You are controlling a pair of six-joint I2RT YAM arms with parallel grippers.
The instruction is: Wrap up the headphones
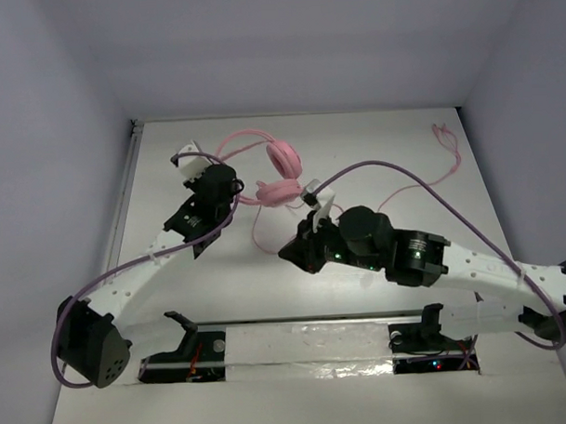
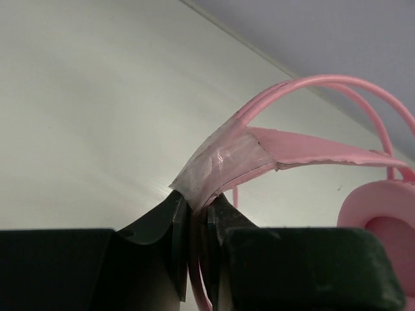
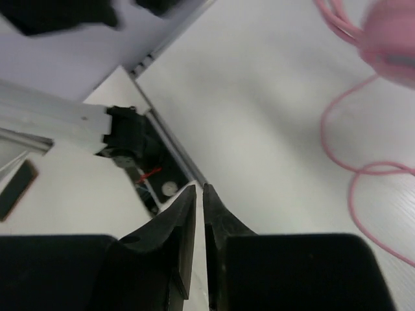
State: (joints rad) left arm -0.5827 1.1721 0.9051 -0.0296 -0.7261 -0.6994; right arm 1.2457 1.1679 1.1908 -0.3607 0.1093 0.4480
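The pink headphones (image 1: 283, 159) hang over the back middle of the table. My left gripper (image 1: 190, 159) is shut on the headband's left end. In the left wrist view the fingers (image 2: 198, 201) pinch the band just below a patch of clear tape (image 2: 224, 162), with an earcup (image 2: 379, 220) at the right. The thin pink cord (image 1: 421, 182) runs off to the back right corner. My right gripper (image 1: 318, 200) is beside one earcup. Its jaws (image 3: 199, 189) are shut with nothing between them, and the cord (image 3: 337, 139) loops to the right.
Thick purple robot cables (image 1: 393, 176) arch over the table along both arms. A slot with black mounts (image 1: 306, 346) runs along the near edge. Grey walls close in the back and both sides, and a metal rail (image 1: 124, 199) runs along the left.
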